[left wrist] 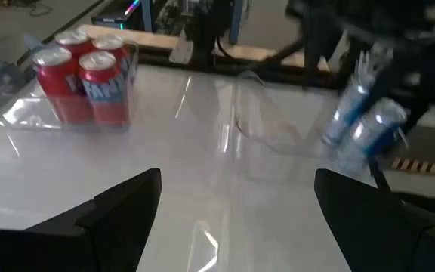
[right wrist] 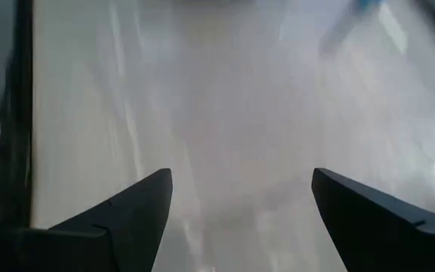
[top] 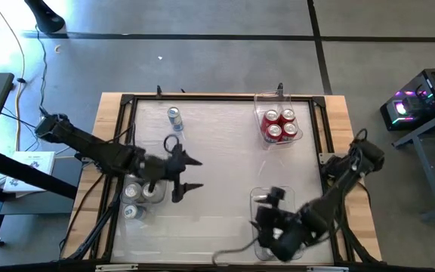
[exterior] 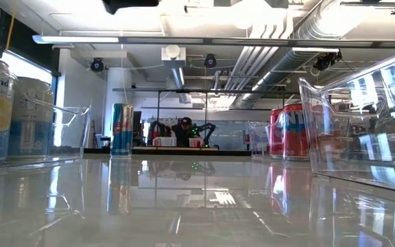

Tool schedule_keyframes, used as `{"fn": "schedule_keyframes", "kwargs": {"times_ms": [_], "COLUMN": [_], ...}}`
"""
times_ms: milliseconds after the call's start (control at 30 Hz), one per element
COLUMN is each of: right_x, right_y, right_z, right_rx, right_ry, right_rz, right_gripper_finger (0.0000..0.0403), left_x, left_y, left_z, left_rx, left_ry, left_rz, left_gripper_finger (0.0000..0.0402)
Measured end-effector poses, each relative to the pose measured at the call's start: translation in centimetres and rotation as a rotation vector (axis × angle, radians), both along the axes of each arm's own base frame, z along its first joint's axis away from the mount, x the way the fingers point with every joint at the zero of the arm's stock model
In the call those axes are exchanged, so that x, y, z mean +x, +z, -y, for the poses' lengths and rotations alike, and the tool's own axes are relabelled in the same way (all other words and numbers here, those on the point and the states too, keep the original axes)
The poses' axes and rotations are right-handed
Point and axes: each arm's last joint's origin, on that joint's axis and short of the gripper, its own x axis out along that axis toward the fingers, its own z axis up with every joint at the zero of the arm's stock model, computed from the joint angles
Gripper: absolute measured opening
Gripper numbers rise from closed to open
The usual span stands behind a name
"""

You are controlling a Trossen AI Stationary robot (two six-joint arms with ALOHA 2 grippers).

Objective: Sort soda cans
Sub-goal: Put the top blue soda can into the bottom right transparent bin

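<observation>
1. Sorted red group: four red cans [top: 279, 125] stand together inside the clear bin [top: 272, 98] at the far right of the counter [top: 217, 151]. The left wrist view shows them packed against one another in that bin.
2. Sorted silver group: several silver-grey cans [top: 136, 198] stand in a bin at the near left. The left arm crosses above them, so an exact count cannot be given.
3. Blue group: the left wrist view shows blue-and-silver cans [left wrist: 368, 121] at the near right bin [left wrist: 278, 113], under the right arm. How many are there cannot be told.
4. Unsorted item: one blue-and-silver can [top: 174, 117] stands upright alone on the far left of the counter, outside every bin.
5. Left gripper [top: 190, 174]: jaws wide and empty, above the counter centre-left, near the lone can but apart from it.
6. Right gripper [top: 266, 198]: jaws wide, nothing held, over the near right bin.
7. Assessment: sorting appears nearly complete; the lone can likely remains to be binned.
</observation>
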Motion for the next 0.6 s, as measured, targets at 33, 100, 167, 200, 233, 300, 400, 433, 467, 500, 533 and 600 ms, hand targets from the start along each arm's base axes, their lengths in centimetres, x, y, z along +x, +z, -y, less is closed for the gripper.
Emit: {"fn": "schedule_keyframes", "kwargs": {"times_ms": [33, 100, 167, 200, 233, 300, 400, 433, 467, 500, 533, 600], "right_x": [0.5, 1.8, 3.0, 3.6, 4.2, 5.2, 6.2, 6.4, 6.6, 6.8, 6.8, 7.0], "right_y": [-0.4, -1.3, -2.4, -3.0, -3.3, -4.3, -5.1, -5.1, -5.0, -4.9, -4.9, -4.6], "right_z": [0.5, 1.7, 3.2, 4.0, 4.8, 6.7, 9.1, 9.7, 10.1, 10.4, 10.6, 10.7], "right_rx": [-0.006, -0.005, 0.0, 0.012, 0.038, 0.072, 0.122, 0.133, 0.134, 0.129, 0.123, 0.108], "right_ry": [0.013, 0.059, 0.107, 0.132, 0.159, 0.193, 0.204, 0.203, 0.201, 0.198, 0.197, 0.201], "right_rz": [0.062, 0.165, 0.256, 0.299, 0.353, 0.432, 0.529, 0.555, 0.572, 0.58, 0.584, 0.586], "right_gripper_finger": [0.0314, 0.0314, 0.0314, 0.0314, 0.0314, 0.0314, 0.0314, 0.0314, 0.0314, 0.0314, 0.0314, 0.0314], "left_x": [0.1, -0.3, -1.1, -1.6, -2.2, -3.2, -4.9, -5.3, -5.7, -5.8, -5.8, -6.1], "left_y": [0.2, 0.4, 0.8, 1.0, 1.0, 1.0, 0.0, -0.4, -0.8, -1.2, -1.7, -2.9], "left_z": [-0.7, -2.3, -4.2, -5.2, -6.2, -8.3, -11.4, -12.4, -13.3, -14.2, -15.0, -16.8], "left_rx": [-0.006, -0.001, 0.019, 0.031, 0.038, 0.037, 0.034, 0.027, 0.028, 0.034, 0.038, 0.029], "left_ry": [0.005, 0.055, 0.143, 0.191, 0.235, 0.321, 0.473, 0.524, 0.567, 0.599, 0.622, 0.647], "left_rz": [0.006, -0.016, -0.04, -0.06, -0.083, -0.14, -0.302, -0.357, -0.408, -0.439, -0.449, -0.482], "left_gripper_finger": [0.0345, 0.0345, 0.0345, 0.0345, 0.0345, 0.0345, 0.0345, 0.0345, 0.0345, 0.0345, 0.0345, 0.0345]}}
